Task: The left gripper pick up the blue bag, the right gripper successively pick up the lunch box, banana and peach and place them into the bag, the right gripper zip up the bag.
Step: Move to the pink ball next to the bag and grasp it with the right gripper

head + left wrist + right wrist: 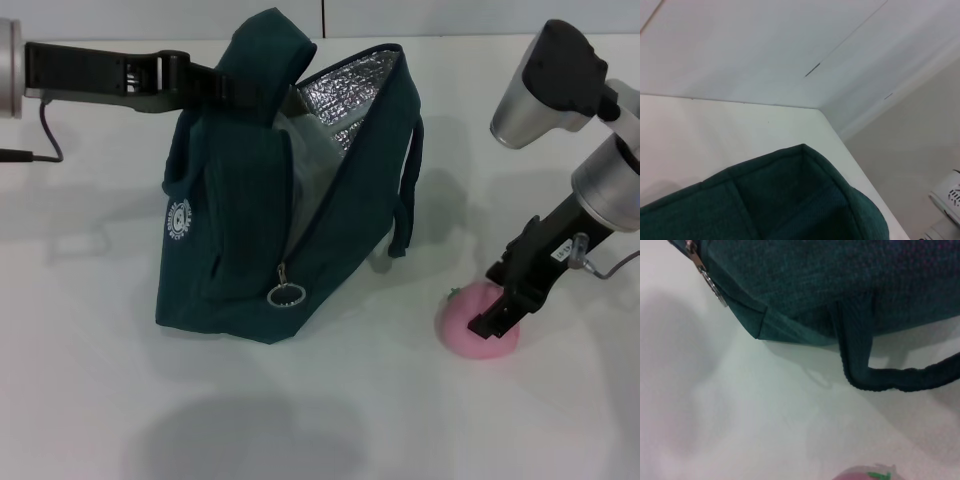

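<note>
Right gripper [497, 318] at peach [472, 322], fingers still open over it on bench [90, 400]
Left gripper [232, 88] clamped on top edge of open blue bag [240, 250], zip ring [286, 295] hanging

Before me spreads a white table [300, 420] (soft shadows fall on it); behind the table stands a pale panelled wall [765, 45].
</note>
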`<state>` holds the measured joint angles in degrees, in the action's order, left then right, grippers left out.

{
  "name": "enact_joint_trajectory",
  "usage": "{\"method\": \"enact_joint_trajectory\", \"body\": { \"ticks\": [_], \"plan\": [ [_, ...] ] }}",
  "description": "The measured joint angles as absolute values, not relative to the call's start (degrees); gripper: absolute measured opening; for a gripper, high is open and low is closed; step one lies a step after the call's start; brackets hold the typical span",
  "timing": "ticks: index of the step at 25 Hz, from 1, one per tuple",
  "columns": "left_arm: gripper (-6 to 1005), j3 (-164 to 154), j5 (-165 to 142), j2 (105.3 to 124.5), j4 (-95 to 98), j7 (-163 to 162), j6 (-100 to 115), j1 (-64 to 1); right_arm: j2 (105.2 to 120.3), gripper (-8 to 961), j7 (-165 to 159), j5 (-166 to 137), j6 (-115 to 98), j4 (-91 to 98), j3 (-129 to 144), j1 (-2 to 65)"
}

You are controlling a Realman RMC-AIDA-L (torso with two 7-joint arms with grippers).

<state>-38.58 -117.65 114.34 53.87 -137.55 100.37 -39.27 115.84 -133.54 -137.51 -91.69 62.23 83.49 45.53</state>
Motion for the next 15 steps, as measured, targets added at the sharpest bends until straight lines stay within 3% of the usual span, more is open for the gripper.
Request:
{"method": "enact_joint_trajectory", "body": {
  "ticks": [3,15],
  "plan": [
    [36,-38.6,-117.7,114.32,53.9,-137.5,100.4,-39.2,115.84,798,-133.2,-137.6,-90.8,62.4,83.9,45.1],
    [36,-38.6,-117.6,114.25,53.9,-137.5,100.5,-39.2,115.65,405,-133.0,-137.1,-91.1,62.9,83.8,44.6]
  ]
}}
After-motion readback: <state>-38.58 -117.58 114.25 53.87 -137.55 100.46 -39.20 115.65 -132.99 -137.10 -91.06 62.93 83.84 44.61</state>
